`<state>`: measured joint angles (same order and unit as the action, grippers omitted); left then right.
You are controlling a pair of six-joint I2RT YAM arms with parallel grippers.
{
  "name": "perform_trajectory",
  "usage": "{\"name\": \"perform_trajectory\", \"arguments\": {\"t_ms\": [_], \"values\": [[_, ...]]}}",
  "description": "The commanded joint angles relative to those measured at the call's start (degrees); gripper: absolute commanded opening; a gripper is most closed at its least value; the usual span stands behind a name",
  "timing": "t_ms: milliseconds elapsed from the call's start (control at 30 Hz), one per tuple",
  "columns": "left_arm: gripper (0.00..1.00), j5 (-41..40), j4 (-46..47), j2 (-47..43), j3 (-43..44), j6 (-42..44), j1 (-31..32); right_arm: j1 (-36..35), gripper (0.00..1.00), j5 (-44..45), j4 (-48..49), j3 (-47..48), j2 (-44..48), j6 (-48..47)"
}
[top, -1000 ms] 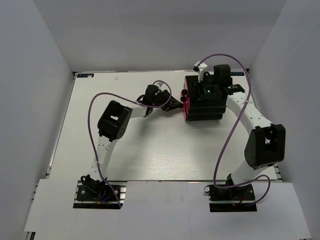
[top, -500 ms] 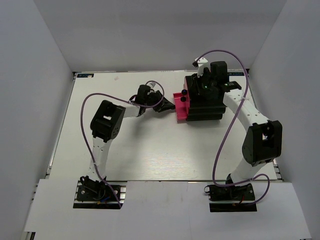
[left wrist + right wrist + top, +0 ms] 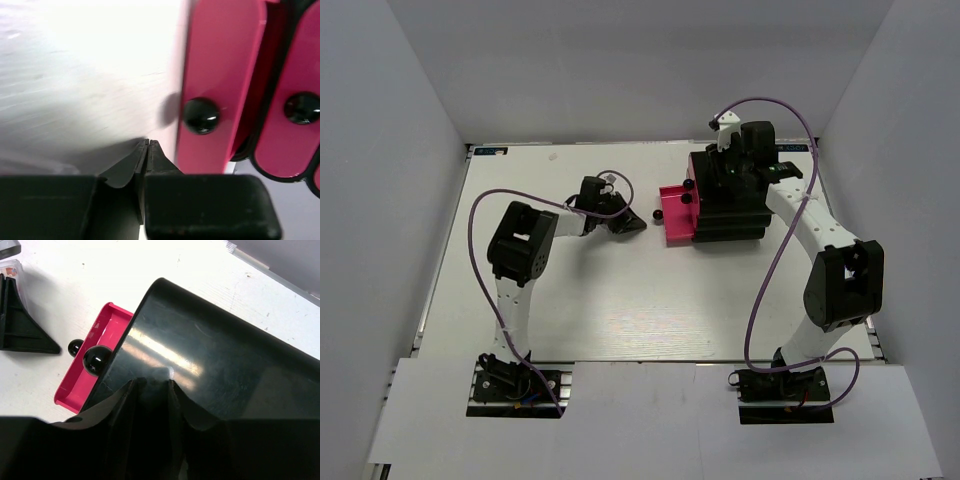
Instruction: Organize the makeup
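On the far-right part of the white worktop (image 3: 550, 300), a big black box (image 3: 730, 226) stands w/ one pink drawer (image 3: 672, 205) out toward the left. L hand (image 3: 148, 147) sits just left of that drawer, fingers (image 3: 156, 159) pressed shut w/ nothing between, beside the drawer's black knob (image 3: 200, 115). R hand (image 3: 152, 386) is over the box top, fingertips (image 3: 131, 391) at its surface, partly open; makeup itself can't be made out in any view.
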<state>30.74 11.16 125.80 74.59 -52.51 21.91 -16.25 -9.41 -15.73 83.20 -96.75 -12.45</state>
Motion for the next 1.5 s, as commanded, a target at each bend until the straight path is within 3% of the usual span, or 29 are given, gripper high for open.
{"name": "perform_trajectory", "arguments": {"t_ms": [0, 133, 167, 267, 333, 367, 467, 600, 733, 867, 1100, 1467], "values": [[0.14, -0.07, -3.24, -3.72, -0.32, 2.41, -0.99, -0.10, 0.39, 1.33, -4.49, 0.39, -1.78, -0.30], [0.20, -0.07, -3.95, -5.73, -0.06, 3.64, -0.99, 0.17, 0.61, -3.59, -4.40, -0.40, 0.33, -0.74], [0.35, -0.24, -4.91, -6.35, 0.29, 4.69, -0.99, 0.17, 0.64, -5.43, -4.23, -0.75, 0.94, -1.17], [0.61, -1.47, -9.20, -8.98, 3.19, 8.11, -0.99, 0.25, 0.69, -8.86, -3.87, -1.81, 4.98, -1.53], [0.69, -2.61, -12.72, -11.00, 5.12, 11.01, -0.99, 0.25, 0.71, -9.84, -3.53, -2.77, 6.74, -1.53], [0.73, -4.27, -16.31, -11.71, 6.96, 11.98, -0.99, 0.34, 0.72, -10.19, -3.35, -3.30, 8.49, -1.35], [0.82, -11.20, -26.57, -14.61, 9.51, 14.89, -0.99, 0.52, 0.89, -8.36, -1.42, -6.72, 12.70, -1.35], [0.91, -28.93, -36.37, -18.30, 8.39, 14.89, -0.99, 1.48, 0.89, -5.62, 1.40, -11.56, 17.81, 2.15], [0.93, -37.67, -40.67, -20.94, 5.13, 9.73, -0.99, 3.15, 0.88, -7.11, 2.54, -13.59, 21.51, 5.15], [0.94, -40.93, -46.39, -17.96, 9.00, 6.46, -0.99, 4.56, 0.86, -8.96, 2.81, -14.64, 23.27, 6.73], [0.95, -39.36, -53.17, -7.16, 21.55, 4.09, -0.38, 6.67, 0.85, -10.54, 3.68, -16.57, 25.03, 7.61], [0.96, -38.22, -55.46, -0.12, 27.72, 2.06, -0.90, 8.08, 0.84, -13.09, 5.18, -18.33, 26.17, 8.14]]}}
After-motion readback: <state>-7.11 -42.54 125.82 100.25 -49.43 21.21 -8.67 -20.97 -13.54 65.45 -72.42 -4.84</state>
